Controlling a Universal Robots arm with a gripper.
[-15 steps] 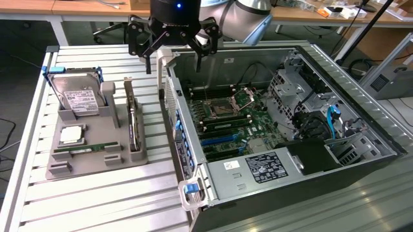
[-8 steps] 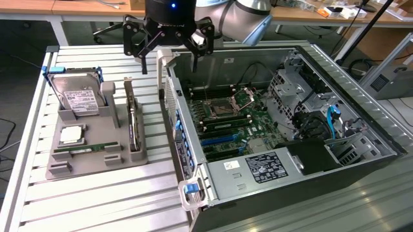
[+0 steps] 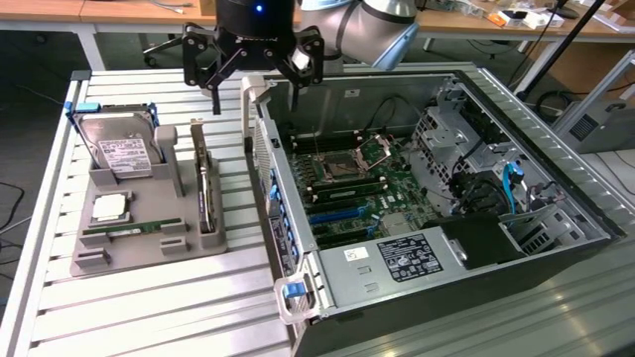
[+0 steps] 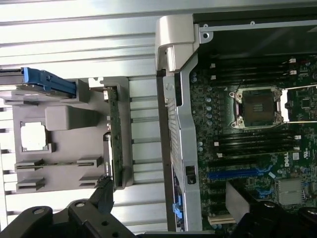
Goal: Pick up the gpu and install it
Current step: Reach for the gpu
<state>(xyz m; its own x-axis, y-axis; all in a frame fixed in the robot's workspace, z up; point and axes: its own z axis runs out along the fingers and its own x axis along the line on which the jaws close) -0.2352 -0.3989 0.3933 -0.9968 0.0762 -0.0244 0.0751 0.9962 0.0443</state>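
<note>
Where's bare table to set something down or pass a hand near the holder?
Widest bare slats of the table lie in front of the gray holder, at the exterior view's lower left. A narrower strip runs between the gpu and the computer case wall. Crowded: the holder, the case interior, the far end under the open end effector.

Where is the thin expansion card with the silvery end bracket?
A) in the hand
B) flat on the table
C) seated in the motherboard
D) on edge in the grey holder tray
D: the thin expansion card stands in the grey holder tray, apart from the open hand.
</note>
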